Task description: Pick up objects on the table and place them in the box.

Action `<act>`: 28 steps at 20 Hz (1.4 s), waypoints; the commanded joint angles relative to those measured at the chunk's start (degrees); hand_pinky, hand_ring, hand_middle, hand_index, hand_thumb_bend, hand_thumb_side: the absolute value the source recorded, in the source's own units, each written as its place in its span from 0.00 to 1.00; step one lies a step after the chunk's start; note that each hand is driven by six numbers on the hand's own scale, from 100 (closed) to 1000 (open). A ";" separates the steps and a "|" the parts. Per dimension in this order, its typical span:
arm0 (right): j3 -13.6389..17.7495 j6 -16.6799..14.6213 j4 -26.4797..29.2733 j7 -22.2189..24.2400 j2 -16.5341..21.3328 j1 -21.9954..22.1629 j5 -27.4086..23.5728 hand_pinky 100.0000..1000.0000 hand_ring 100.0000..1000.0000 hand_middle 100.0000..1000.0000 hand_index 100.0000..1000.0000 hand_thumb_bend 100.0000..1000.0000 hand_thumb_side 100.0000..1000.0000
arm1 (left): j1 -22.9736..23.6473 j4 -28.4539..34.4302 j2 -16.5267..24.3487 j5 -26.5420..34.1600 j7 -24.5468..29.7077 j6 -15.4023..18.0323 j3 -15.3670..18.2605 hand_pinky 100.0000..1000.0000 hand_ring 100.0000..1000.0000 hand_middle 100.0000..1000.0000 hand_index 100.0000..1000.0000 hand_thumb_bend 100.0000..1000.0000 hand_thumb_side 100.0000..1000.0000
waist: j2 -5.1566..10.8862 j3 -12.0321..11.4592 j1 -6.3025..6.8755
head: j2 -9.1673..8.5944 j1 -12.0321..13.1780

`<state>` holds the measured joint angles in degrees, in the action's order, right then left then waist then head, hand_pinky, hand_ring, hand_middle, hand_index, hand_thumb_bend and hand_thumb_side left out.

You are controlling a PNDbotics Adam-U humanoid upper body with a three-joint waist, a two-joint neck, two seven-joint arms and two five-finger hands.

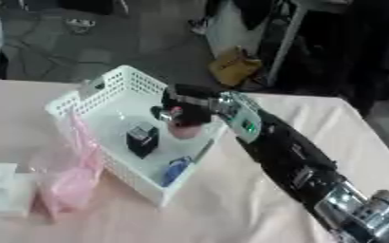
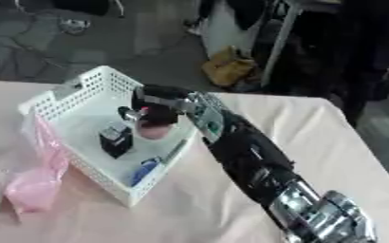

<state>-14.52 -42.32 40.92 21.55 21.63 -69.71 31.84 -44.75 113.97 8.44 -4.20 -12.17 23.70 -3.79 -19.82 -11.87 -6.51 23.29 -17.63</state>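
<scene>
A white mesh box (image 1: 123, 84) stands on the table left of centre. My right hand (image 1: 186, 108) reaches over the box from the right, fingers curled round a pink object (image 1: 183, 128) held just above the box floor. Inside the box stand a small black object (image 1: 141, 138) and, nearer the front corner, a blue object (image 1: 175, 170). A pink plastic bag (image 1: 68, 182) leans against the box's left outer wall. A white block (image 1: 3, 189) lies at the table's left edge. My left hand shows in neither view.
The pale pink table (image 1: 256, 209) runs to the right and front of the box, crossed by my right arm (image 1: 301, 166). Beyond the table's far edge are a yellow bag (image 1: 235, 66) on the floor and dark furniture.
</scene>
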 commanded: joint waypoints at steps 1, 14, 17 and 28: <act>1.23 -9.65 0.81 6.54 2.28 -1.08 1.77 0.00 0.00 0.00 0.07 0.00 0.97 | -1.69 0.63 -0.56 0.53 0.21 0.41 -0.35 0.68 0.93 0.91 0.96 0.00 0.87 | 0.11 -0.29 -0.54 | -1.62 -0.80; -0.27 -9.65 3.01 -7.66 1.71 -1.43 7.70 0.77 0.82 0.81 0.82 0.00 1.00 | -1.93 0.63 -0.44 0.87 0.35 0.47 -0.25 0.68 0.93 0.91 0.96 0.00 0.87 | -0.28 -0.36 -0.33 | -0.99 0.19; -0.40 -9.65 2.56 -6.03 1.20 -1.74 6.58 0.82 0.85 0.87 0.87 0.00 1.00 | -1.90 0.63 -0.44 0.84 0.34 0.48 -0.25 0.68 0.93 0.91 0.96 0.00 0.87 | -0.08 -0.32 -0.34 | -0.59 0.57; 0.41 -9.65 3.35 -3.45 1.22 -2.54 2.54 0.86 0.89 0.94 0.92 0.00 1.00 | -1.60 0.63 -0.22 0.76 0.21 0.44 -0.12 0.68 0.93 0.91 0.96 0.00 0.87 | 0.25 -0.24 -0.25 | -0.31 0.59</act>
<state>-14.77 -48.84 42.91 14.93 21.92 -70.61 35.26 -45.56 113.96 7.99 -3.52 -11.90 24.01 -4.06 -20.77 -12.14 -6.51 22.65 -17.10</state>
